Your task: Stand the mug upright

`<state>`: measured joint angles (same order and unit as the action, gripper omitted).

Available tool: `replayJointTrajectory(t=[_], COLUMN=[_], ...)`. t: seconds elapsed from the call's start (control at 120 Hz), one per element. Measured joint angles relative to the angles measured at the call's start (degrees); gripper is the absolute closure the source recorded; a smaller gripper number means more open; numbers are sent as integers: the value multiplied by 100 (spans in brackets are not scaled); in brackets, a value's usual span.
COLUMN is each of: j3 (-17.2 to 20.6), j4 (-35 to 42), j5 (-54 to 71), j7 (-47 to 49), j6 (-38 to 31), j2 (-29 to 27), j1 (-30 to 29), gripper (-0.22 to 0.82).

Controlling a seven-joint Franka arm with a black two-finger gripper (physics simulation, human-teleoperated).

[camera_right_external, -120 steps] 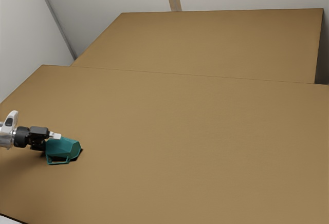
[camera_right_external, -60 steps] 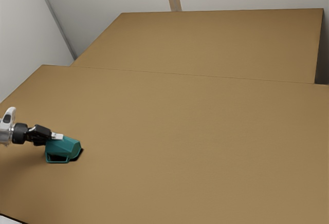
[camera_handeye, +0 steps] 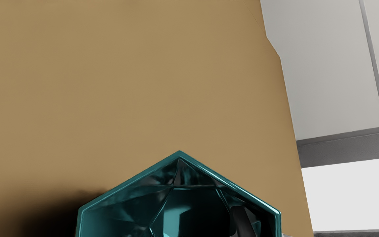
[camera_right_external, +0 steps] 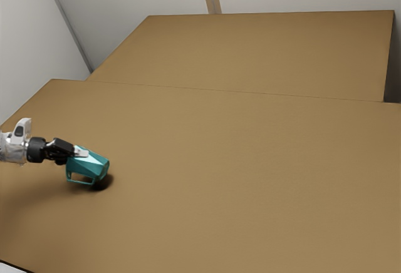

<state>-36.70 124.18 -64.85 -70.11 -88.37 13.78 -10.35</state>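
Lower left in the exterior view, the gripper (camera_right_external: 82,153) pinches the tilted mug (camera_right_external: 94,168) by its wall above the table (camera_right_external: 250,173), which stretches far rightward.

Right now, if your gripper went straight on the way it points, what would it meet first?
My gripper holds the mug, base end leading. Sloping slightly down, they would probably meet the tabletop first, though the gap is hard to judge.

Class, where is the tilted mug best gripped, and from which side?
Probably by the upper wall of the mug, near its rim, from the exterior view's left: its mouth faces that way, so one finger fits inside, one outside. The handle hangs lower, out of the way.
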Motion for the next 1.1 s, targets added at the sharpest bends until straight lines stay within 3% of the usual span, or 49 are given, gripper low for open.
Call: replayJointTrajectory(t=[0.108, 0.25, 0.467, 0.625, 0.9, 1.1], j3=[200, 969, 1670, 2027, 2277, 2322], j4=[-656, -1180, -1382, -1337, -859, -545], j5=[342, 1776, 4463, 5914, 5986, 5794], j7=[187, 546, 1503, 2488, 3894, 4602], j6=[-209, -1129, -2728, -3413, -4682, -5121], j2=[-164, -390, -519, -496, -302, -246], j1=[323, 631, 1083, 1234, 1243, 1241], gripper=[77, 78, 79, 79, 79, 79])
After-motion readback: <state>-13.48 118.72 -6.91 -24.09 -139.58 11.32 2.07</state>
